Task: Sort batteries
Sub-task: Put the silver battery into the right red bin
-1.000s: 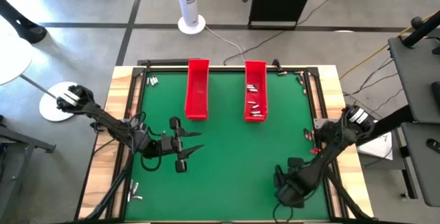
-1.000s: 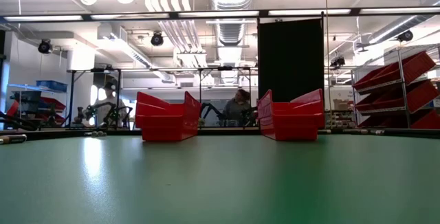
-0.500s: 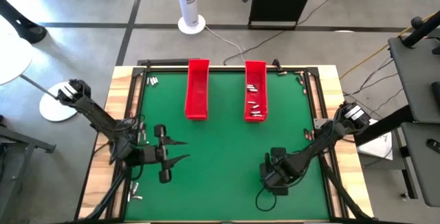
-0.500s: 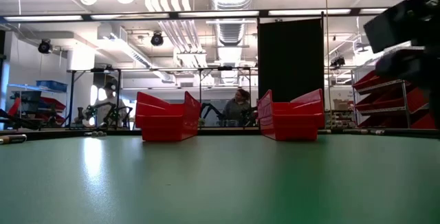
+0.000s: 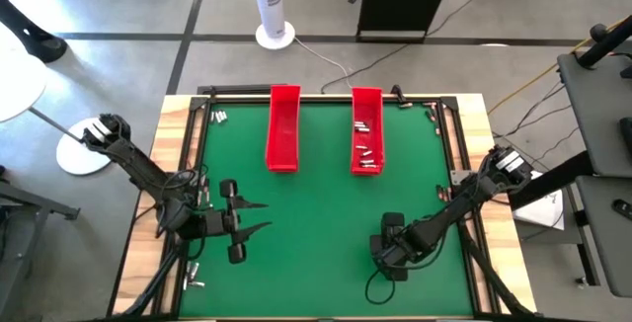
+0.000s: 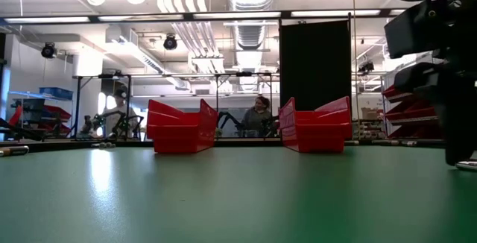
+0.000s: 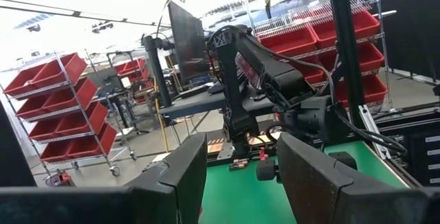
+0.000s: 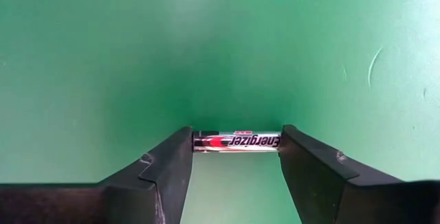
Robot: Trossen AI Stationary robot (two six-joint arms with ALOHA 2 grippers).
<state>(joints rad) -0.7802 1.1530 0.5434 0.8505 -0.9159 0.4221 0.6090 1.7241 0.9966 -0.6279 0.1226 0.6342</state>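
A small silvery-black battery [image 8: 236, 141] lies level between the fingertips of my right gripper [image 5: 388, 250], which points down over the near right part of the green mat. The low view shows that battery [image 6: 468, 165] at the fingers' lower end, close to the mat. My left gripper [image 5: 259, 216] hangs open above the mat's near left part, fingers level and toward the right, nothing between them. Several batteries [image 5: 366, 149] lie in the right red tray [image 5: 366, 105]. The left red tray [image 5: 283, 129] stands beside it. My right gripper pinches the battery end to end, one fingertip on its left end [image 8: 195, 141] and the other on its right end [image 8: 278, 141]. The fingers come from above, pointing steeply down. The battery lies level along the gap; whether it rests on the mat, I cannot tell.
Loose batteries lie on the mat at the far left corner [image 5: 218, 117], the near left edge [image 5: 194, 281] and the far right corner [image 5: 434, 115]. Both trays stand at the mat's far edge. The mat [image 5: 316, 213] between the arms is bare green.
My right gripper has gone toward the table's left and down, tipping more steeply downward, and has come into the low view from the right. My left gripper drew back toward the near left corner, then kept still.
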